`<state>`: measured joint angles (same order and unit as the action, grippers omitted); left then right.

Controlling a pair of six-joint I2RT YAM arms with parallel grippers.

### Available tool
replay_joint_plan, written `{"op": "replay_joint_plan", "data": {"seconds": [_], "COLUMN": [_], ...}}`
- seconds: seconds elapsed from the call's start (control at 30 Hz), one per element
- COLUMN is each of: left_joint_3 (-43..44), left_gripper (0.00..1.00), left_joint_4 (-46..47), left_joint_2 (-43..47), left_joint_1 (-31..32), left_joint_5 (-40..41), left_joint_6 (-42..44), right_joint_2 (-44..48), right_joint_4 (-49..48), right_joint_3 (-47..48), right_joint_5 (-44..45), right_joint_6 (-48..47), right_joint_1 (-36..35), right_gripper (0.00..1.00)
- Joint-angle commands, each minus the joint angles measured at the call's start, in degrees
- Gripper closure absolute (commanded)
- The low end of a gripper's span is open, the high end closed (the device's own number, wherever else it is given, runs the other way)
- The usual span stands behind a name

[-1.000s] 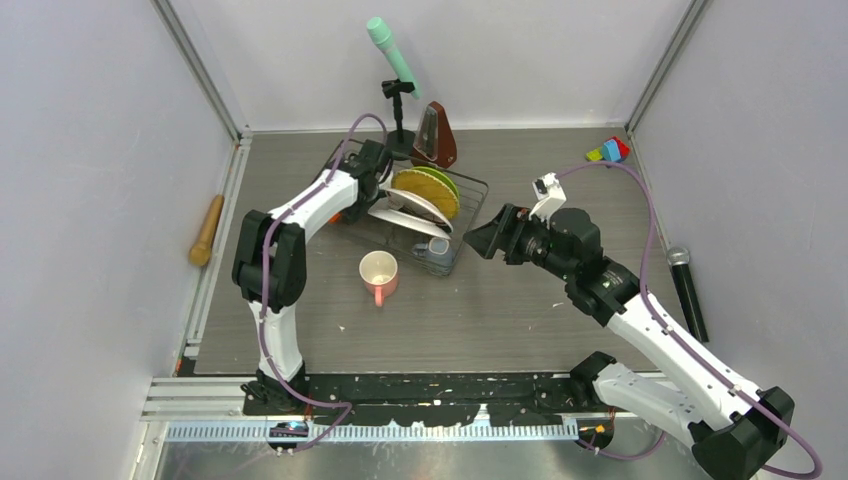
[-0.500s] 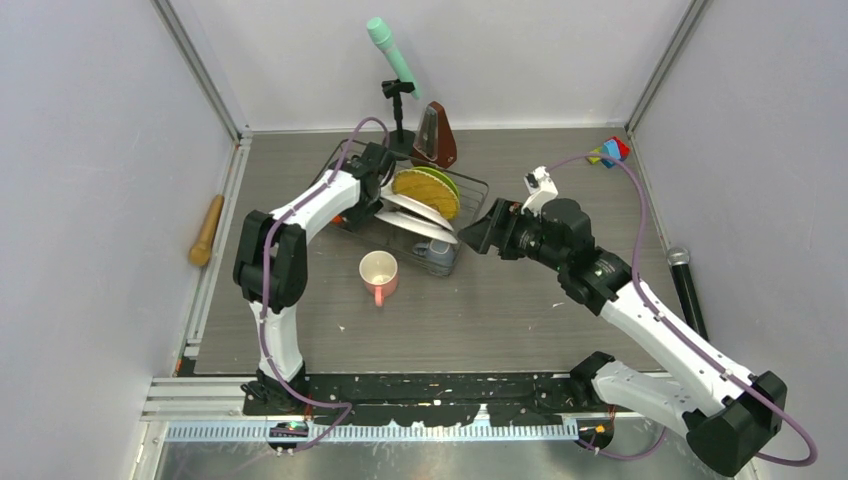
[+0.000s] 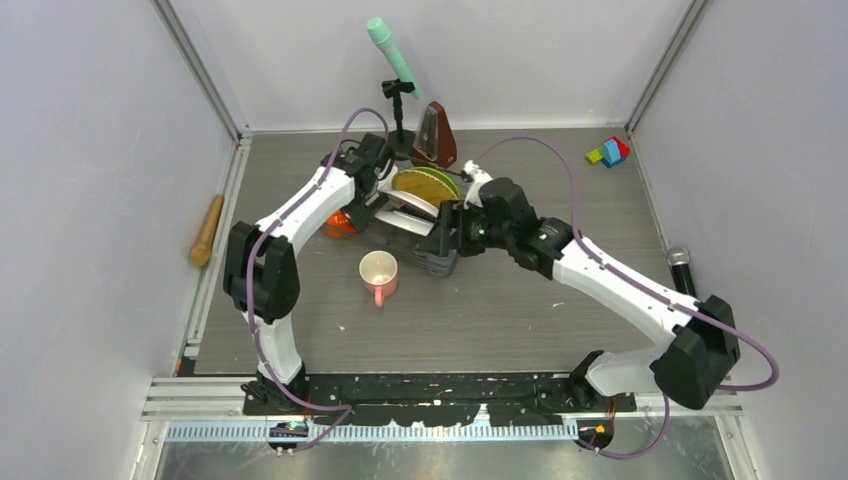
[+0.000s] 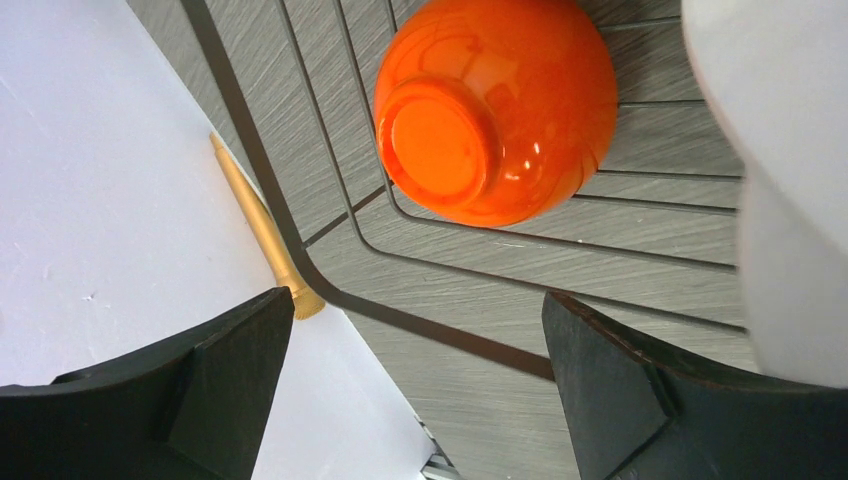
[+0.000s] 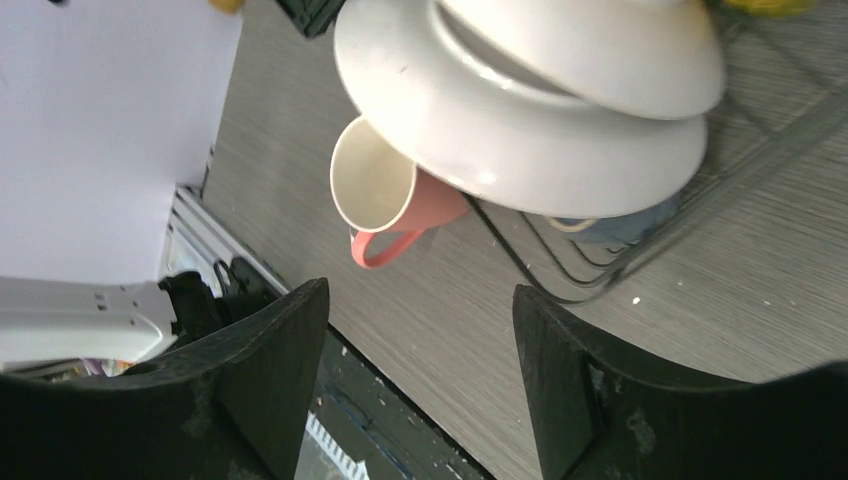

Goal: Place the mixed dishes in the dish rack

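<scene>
The dark wire dish rack [image 3: 470,185] stands at the table's middle back. In it stand a tan plate [image 3: 425,186] and a lime-green plate [image 3: 450,180] behind it. White dishes [image 3: 408,212] lean in front; the right wrist view shows them stacked [image 5: 520,120] above the grey-blue mug [image 5: 620,228]. The orange-red bowl [image 3: 338,222] lies upside down over the rack's corner wires [image 4: 495,105]. The pink mug [image 3: 379,274] stands on the table in front of the rack [image 5: 385,195]. My left gripper [image 3: 372,208] [image 4: 420,400] is open above the rack's left end. My right gripper [image 3: 440,238] [image 5: 420,390] is partly open at the rack's near right corner.
A green microphone on a stand [image 3: 392,60] and a brown metronome [image 3: 435,137] stand behind the rack. A wooden pestle [image 3: 207,230] lies at the left wall. A black microphone [image 3: 686,290] lies at the right. Coloured blocks [image 3: 609,151] sit far right.
My right arm has swung left, from the table's right of middle to the rack's near right corner. My left gripper has shifted slightly, and the orange-red bowl now shows at the rack's left end.
</scene>
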<state>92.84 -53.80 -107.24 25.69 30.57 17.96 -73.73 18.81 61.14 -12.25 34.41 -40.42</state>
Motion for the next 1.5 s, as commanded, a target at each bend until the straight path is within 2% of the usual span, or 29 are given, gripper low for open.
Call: {"op": "replay_joint_plan", "data": {"seconds": [0.0, 0.2, 0.37, 0.43, 0.6, 0.8, 0.9, 1.17, 1.27, 1.4, 1.47], "left_joint_3": [2.4, 3.9, 8.5, 10.5, 13.0, 13.0, 14.5, 15.4, 14.6, 7.9, 2.2], "left_gripper": [0.01, 0.01, 0.02, 0.02, 0.03, 0.03, 0.03, 0.03, 0.05, 0.08, 0.08], "left_joint_4": [-1.0, 0.1, 0.7, 0.8, 1.2, 1.5, 0.5, -1.2, -5.1, -8.9, -9.6], "left_joint_2": [3.7, 1.5, -2.2, -3.6, -4.5, -1.3, 0.4, 6.2, 9.2, 16.2, 20.3], "left_joint_1": [0.1, 0.1, 0.1, 0.1, 0.1, -0.1, 0.1, 0.3, 0.3, 0.3, 0.3], "left_joint_5": [-1.8, -2.0, -2.6, -2.9, -3.8, -5.8, -3.6, -5.7, -8.8, -13.1, -18.0], "left_joint_6": [-1.3, -1.8, -2.9, -3.6, -4.9, -5.2, -7.3, -11.8, -16.2, -26.8, -31.2], "right_joint_2": [-3.4, -8.9, -12.8, -14.4, -18.4, -21.1, -22.3, -24.4, -23.7, -21.6, -20.5], "right_joint_4": [-0.7, -1.7, -1.3, -2.0, -4.6, -8.7, -8.9, -7.3, -6.8, -6.5, -6.5], "right_joint_3": [5.4, 8.4, 11.4, 12.6, 15.0, 16.7, 18.3, 21.6, 21.9, 21.1, 20.2], "right_joint_5": [-0.6, 0.4, 4.1, 6.7, 19.8, 27.6, 31.6, 32.8, 30.5, 24.7, 22.6], "right_joint_6": [-2.8, -3.4, -5.3, -5.2, -3.9, -1.5, -1.0, 0.3, -0.3, -2.1, -2.4], "right_joint_1": [-3.1, -5.8, -5.8, -5.8, -5.7, -4.2, -3.5, -1.7, -1.5, -1.3, -1.3], "right_gripper": [0.29, 0.30, 0.30, 0.30, 0.27, 0.26, 0.22, 0.18, 0.18, 0.17, 0.17]}}
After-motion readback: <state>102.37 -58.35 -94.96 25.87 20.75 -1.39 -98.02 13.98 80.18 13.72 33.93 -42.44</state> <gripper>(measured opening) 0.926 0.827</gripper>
